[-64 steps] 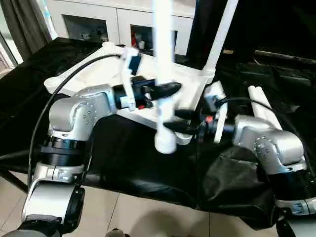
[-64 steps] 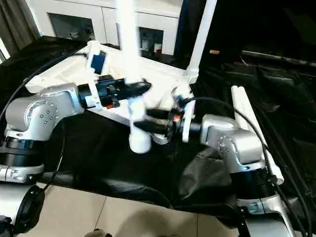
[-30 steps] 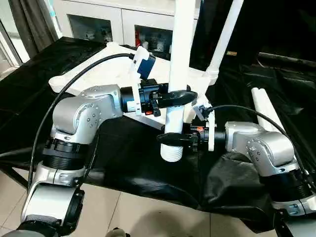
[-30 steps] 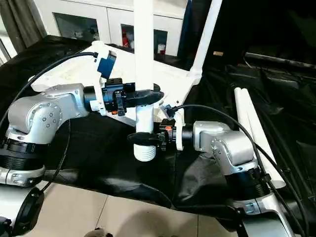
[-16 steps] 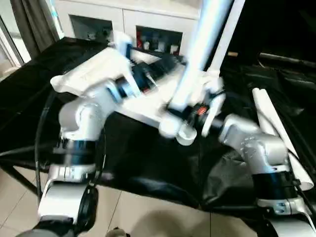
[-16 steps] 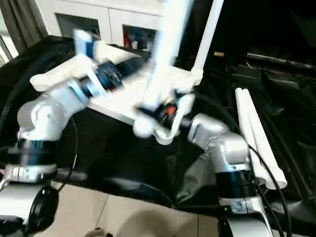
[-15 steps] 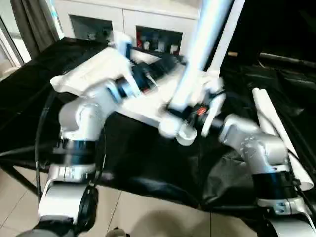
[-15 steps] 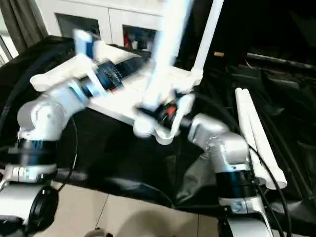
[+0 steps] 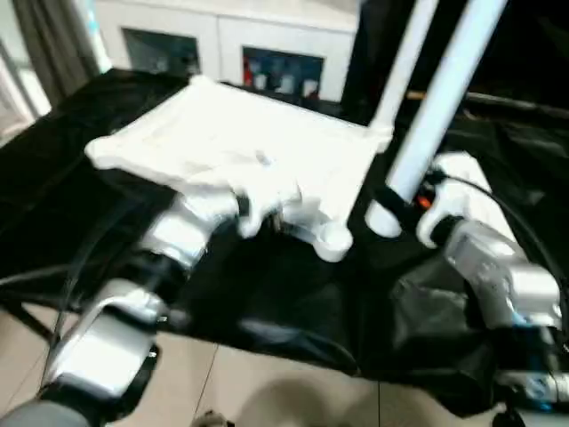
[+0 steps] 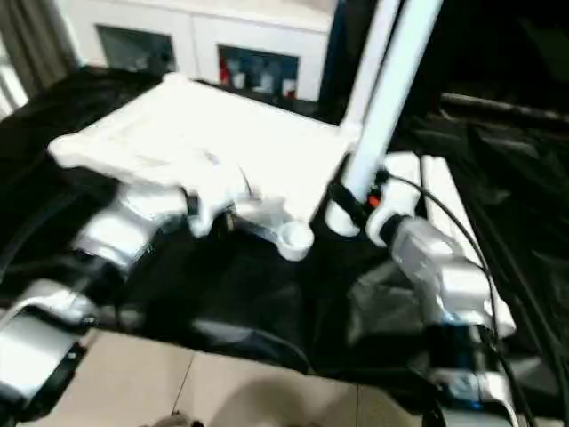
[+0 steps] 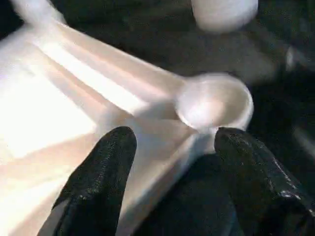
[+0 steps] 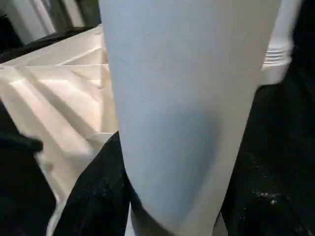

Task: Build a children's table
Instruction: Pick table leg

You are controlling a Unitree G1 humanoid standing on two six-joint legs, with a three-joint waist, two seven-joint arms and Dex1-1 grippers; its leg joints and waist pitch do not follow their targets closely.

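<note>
— While the head views are smeared, where does the tabletop (image 9: 240, 147) sit?
— Flat on the black-draped counter (image 9: 53, 160), ribbed white plastic underside up. One smooth tubular leg (image 10: 366, 53) stands in its far corner socket.
— Left claw (image 11: 170, 162)?
— Spread open, holding nothing, at the near round corner socket (image 11: 215, 101), a shallow white cup.
— Right claw (image 9: 396, 200)?
— Black fingers (image 12: 98, 191) closed around a second leg (image 9: 440, 98), tilted, its lower end apparently just beside that socket, not in it.
</note>
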